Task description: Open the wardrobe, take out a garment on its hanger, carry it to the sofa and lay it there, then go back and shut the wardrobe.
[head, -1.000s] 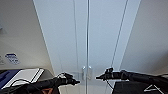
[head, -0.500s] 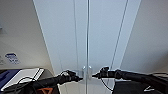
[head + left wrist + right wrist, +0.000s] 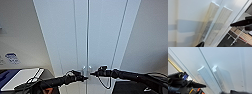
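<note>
Wardrobe (image 3: pixel 100 37) — tall, white, with two vertically grooved doors shut along a thin centre seam; it stands directly ahead of the robot. Paired handles (image 3: pixel 87 68) flank the seam: short, white, ridge-shaped bars, matte, with squared upper ends. Left tool (image 3: pixel 83 78) and right tool (image 3: pixel 93 73) — dark, slender tips at handle height, one on each side of the seam and close to the handles; both are wide open. Left of the wardrobe, a blue label (image 3: pixel 11 57) on the pale wall carries writing too blurred to read; below it lies a white board (image 3: pixel 21 78).
</note>
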{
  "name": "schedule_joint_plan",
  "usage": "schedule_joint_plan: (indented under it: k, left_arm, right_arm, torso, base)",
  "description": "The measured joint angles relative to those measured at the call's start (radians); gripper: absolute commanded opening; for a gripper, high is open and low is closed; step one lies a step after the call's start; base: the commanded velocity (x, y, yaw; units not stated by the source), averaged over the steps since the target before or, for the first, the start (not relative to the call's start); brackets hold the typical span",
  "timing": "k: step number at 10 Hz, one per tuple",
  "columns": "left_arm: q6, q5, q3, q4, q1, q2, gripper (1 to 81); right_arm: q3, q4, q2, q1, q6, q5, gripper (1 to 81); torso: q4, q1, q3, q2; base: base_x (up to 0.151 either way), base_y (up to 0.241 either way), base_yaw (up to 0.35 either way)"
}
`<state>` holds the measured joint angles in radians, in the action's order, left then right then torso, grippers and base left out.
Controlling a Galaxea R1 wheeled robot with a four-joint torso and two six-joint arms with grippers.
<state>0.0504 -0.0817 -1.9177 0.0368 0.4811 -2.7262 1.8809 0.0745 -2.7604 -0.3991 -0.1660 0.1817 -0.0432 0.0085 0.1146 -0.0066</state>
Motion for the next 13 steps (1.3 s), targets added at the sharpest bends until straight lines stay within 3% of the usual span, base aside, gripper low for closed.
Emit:
schedule_joint_plan:
  k: [3, 8, 13]
  left_arm:
    - [0.000, -0.009, -0.028, 0.001, 0.024, -0.011, 81.1]
    - [0.000, -0.008, -0.040, 0.003, 0.036, 0.068, 81.1]
    - [0.000, -0.008, -0.127, 0.003, 0.035, 0.007, 81.1]
  right_arm:
    - [0.046, 0.000, -0.041, 0.000, 0.000, -0.007, 81.1]
    - [0.117, 0.000, -0.080, 0.024, 0.000, -0.003, 81.1]
    - [0.188, 0.000, -0.153, 0.036, 0.000, 0.017, 81.1]
  torso:
    - [0.000, 0.000, 0.000, 0.000]
    - [0.000, 0.000, 0.000, 0.000]
    - [0.000, 0.000, 0.000, 0.001]
  base:
    - [0.000, 0.000, 0.000]
    - [0.000, 0.000, 0.000]
    - [0.000, 0.000, 0.000]
